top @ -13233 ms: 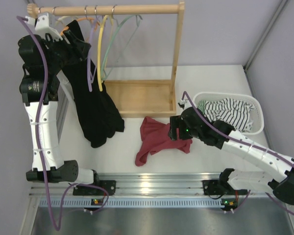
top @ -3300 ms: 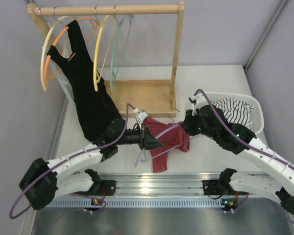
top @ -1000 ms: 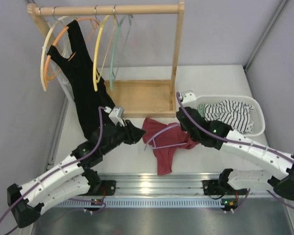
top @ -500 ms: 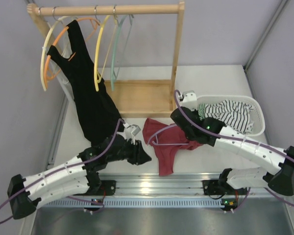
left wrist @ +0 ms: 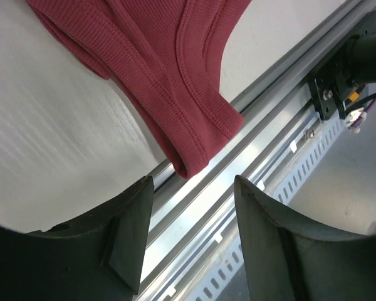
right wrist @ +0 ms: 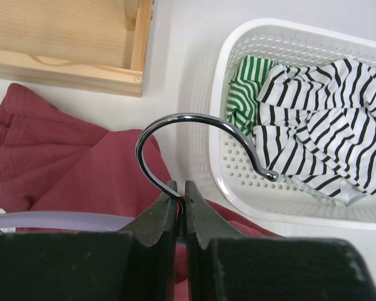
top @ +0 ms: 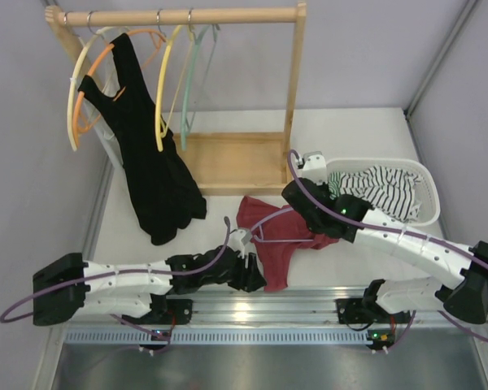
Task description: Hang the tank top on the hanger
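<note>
Center frame, your right tool [right wrist: 181, 189] clamps the hanger [right wrist: 182, 116] by its hook above the limp, light tank top [top: 281, 236] on the surface [top: 122, 236], while your gaping left tool [left wrist: 191, 213] hovers by its stitched edge, likely the best pinch.

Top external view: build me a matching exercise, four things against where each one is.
1 tank top
2 hanger
3 striped cloth
4 black garment

A in the white basket
B hanging from the wooden rail
C lying on the table
D hook clamped in the right gripper's jaws

Pairs: 1-C, 2-D, 3-A, 4-B
</note>
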`<action>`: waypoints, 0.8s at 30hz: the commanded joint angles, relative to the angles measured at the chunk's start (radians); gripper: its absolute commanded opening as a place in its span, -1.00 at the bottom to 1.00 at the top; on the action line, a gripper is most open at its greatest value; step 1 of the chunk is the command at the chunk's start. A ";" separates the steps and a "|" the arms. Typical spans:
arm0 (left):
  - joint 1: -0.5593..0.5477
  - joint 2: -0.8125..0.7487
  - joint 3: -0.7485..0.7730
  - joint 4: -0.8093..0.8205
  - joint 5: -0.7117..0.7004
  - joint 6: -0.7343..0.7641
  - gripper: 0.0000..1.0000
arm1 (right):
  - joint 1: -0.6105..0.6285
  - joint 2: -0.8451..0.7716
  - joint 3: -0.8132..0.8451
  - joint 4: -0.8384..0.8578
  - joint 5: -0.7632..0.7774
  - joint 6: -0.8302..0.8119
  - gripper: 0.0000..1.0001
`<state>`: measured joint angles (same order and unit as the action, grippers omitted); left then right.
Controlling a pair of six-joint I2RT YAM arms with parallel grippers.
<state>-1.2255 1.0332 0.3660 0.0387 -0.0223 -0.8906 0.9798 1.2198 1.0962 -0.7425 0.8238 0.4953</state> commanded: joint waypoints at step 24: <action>-0.100 0.281 0.045 0.302 -0.185 -0.142 -0.83 | 0.019 -0.016 0.064 0.003 0.029 0.008 -1.00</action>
<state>-1.3193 1.3182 0.4149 0.2642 -0.1780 -1.0225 0.9798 1.2198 1.0962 -0.7483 0.8230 0.4999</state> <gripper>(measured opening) 0.139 0.041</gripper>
